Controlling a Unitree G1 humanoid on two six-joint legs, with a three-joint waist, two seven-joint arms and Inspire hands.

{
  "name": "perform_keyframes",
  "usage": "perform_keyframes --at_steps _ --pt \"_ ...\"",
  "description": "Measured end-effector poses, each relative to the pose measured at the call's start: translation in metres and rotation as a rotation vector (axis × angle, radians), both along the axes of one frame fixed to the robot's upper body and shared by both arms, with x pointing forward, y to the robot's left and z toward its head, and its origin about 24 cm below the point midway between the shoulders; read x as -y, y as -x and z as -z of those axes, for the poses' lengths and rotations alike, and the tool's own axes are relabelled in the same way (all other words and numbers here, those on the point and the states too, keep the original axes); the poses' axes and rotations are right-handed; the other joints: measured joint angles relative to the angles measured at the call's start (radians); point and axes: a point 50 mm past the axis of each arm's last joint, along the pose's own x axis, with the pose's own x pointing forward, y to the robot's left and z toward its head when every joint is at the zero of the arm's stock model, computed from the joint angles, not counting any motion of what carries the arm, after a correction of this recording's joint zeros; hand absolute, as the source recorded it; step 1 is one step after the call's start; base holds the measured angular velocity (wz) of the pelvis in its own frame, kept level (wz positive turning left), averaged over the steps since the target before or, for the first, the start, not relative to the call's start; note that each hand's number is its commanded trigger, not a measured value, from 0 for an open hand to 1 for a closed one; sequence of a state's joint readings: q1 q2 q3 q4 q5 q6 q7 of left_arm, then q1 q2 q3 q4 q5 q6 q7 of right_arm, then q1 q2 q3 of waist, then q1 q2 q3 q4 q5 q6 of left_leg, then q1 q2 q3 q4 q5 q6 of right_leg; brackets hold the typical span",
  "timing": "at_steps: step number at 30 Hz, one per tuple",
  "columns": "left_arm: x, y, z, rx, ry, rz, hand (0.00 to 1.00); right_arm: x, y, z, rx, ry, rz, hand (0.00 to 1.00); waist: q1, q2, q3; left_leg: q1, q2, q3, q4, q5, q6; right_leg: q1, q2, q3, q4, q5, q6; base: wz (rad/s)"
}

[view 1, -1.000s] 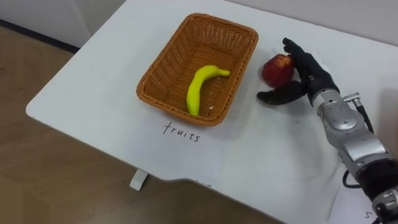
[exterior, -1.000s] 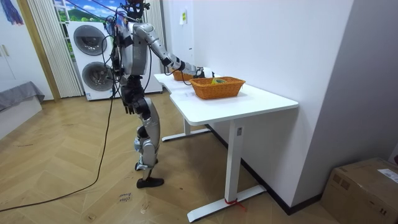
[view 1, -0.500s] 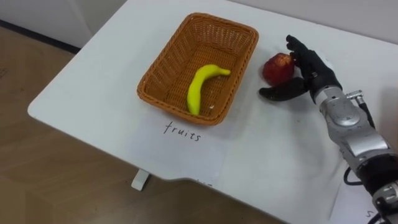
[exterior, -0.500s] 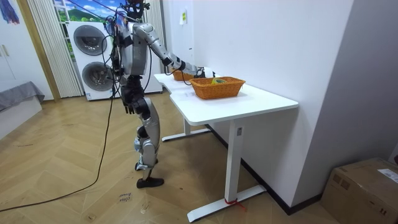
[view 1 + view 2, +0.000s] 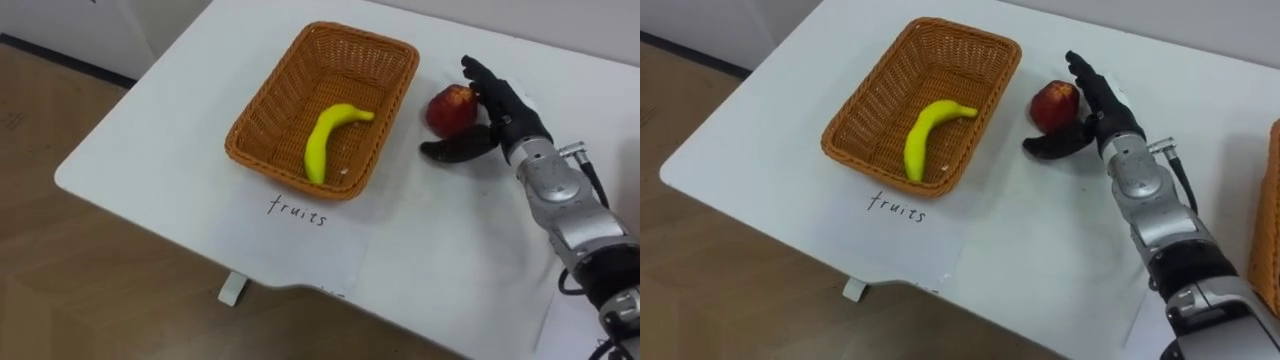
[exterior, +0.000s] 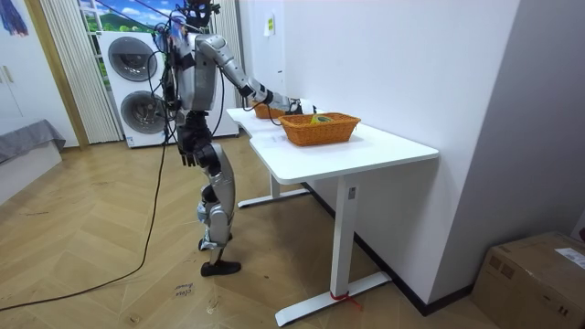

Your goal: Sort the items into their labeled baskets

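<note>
Red apple (image 5: 449, 108) sits between wicker basket (image 5: 285, 172) holding banana (image 5: 325, 140) and open-fingered right hand (image 5: 508, 118).

two baskets, fruit basket (image 5: 290, 95), second basket (image 5: 1270, 205) well right of it, one banana (image 5: 325, 140) inside fruit basket, one apple (image 5: 448, 108) beside it, two labels (image 5: 290, 235)

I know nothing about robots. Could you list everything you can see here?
Table: one, white, by the wall.
Basket: one, brown wicker, on the table.
Banana: one, yellow, in that basket.
Apple: one, red, on the table right of the basket.
Paper sheets: two, white, on the table before the baskets.
Second basket: one, brown wicker, further right on the table.
Washing machines: two, white, stacked behind the robot.
Cardboard box: one, brown, on the floor, room view's right.
Right hand: one, black, open beside the apple.
Left hand: one, dark, hanging by the robot's hip.
</note>
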State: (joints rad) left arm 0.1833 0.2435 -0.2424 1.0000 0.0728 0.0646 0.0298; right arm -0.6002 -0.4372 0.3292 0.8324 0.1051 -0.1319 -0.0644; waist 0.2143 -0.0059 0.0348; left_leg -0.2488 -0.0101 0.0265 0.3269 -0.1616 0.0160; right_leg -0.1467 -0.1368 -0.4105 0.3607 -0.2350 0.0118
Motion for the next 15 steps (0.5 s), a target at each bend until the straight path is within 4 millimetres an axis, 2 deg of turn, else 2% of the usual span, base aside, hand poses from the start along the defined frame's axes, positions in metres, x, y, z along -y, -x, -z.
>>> perform_keyframes --at_steps 1,7,11,15 --pt "0.000 0.000 0.000 0.000 0.000 0.000 0.00 0.001 0.000 0.000 -0.002 0.002 0.002 1.00 0.001 0.000 0.0000 0.000 0.000 0.000 0.000 0.000 0.000 0.000 0.000 0.000 0.000 0.000 0.000 0.00" --pt "0.000 0.000 0.000 0.002 0.000 -0.001 0.00 0.002 -0.002 -0.003 0.009 0.041 0.007 1.00 0.008 -0.001 -0.0001 -0.002 0.000 0.001 0.001 0.000 0.000 -0.001 0.000 0.000 -0.001 0.000 0.000 0.00" --pt "-0.001 -0.001 0.000 0.004 -0.002 0.000 0.00 0.012 -0.004 -0.012 0.029 0.073 0.033 1.00 0.013 -0.004 0.0004 -0.003 0.000 0.001 0.004 0.000 0.000 -0.002 0.000 -0.002 -0.002 0.000 0.000 0.00" --pt "-0.001 -0.002 0.000 0.008 -0.003 0.002 0.00 0.014 -0.004 -0.012 0.035 0.098 0.041 1.00 0.017 -0.006 0.0004 0.003 0.000 0.000 0.006 0.000 0.000 0.004 0.000 -0.004 0.000 0.000 0.000 0.00"
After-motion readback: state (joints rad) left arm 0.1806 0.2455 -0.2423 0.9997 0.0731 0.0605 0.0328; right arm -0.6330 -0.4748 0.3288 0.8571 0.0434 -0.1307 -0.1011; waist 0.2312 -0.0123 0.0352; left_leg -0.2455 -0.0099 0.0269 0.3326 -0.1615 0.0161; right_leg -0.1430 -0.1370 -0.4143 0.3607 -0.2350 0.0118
